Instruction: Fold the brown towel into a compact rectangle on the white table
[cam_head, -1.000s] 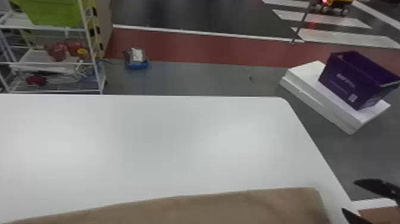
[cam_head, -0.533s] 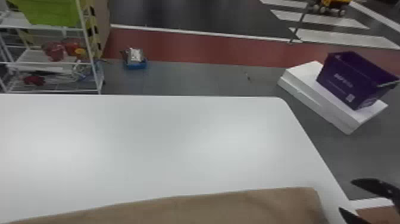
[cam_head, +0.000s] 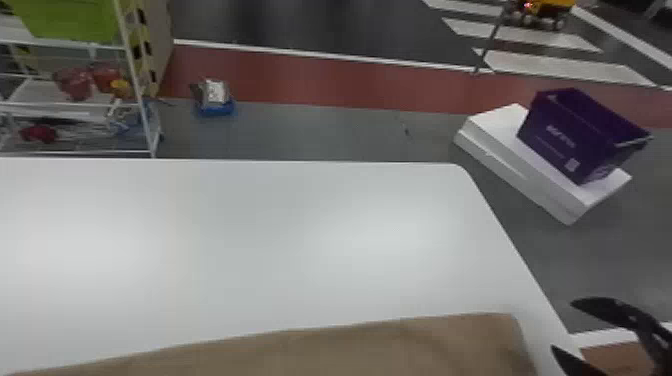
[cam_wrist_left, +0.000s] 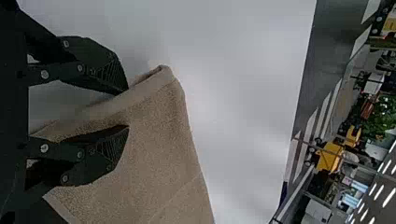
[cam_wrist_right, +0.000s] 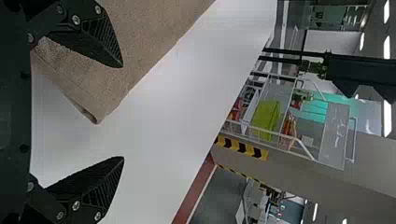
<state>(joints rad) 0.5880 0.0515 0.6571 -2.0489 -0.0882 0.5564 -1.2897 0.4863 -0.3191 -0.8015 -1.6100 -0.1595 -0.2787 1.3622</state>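
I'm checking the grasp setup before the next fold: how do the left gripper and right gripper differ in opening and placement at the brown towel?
The left gripper is open fairly narrowly; the right gripper is spread much wider. Towel fills the gap between the left's fingertips, while the right's gap takes in both towel and bare white table. Both have black, ridged fingers.

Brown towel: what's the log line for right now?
Brown towel on white table | left gripper open by towel | right gripper open by towel
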